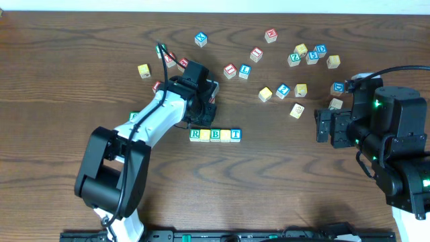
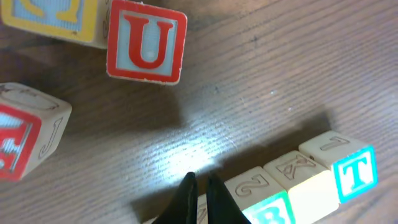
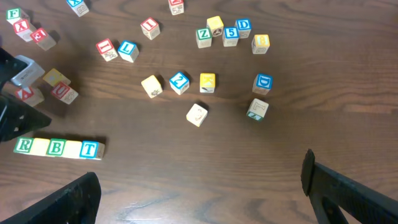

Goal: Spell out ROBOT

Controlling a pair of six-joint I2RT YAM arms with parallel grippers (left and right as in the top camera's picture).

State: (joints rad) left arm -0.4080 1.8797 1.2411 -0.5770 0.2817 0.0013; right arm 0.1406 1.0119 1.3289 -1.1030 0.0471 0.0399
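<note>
Now my left tool (image 2: 198, 186) is pinched shut, empty, beside the block row (image 1: 215, 134); right tool (image 1: 324, 126) gapes wide. I'd lift straight, no nudging.

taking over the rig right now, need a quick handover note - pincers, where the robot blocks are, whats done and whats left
Left pincer: shut, holding nothing, tips right by the row near its left end.
Right pincer: open, empty, off to the right, away from the row.
Blocks: R cube, first yellow block, B cube, second yellow block and T cube sit side by side in one line on the table.
Done: all five are placed in order.
Left: the yellow faces cannot be read, so check they show O. Then probably just back the left arm off.
</note>
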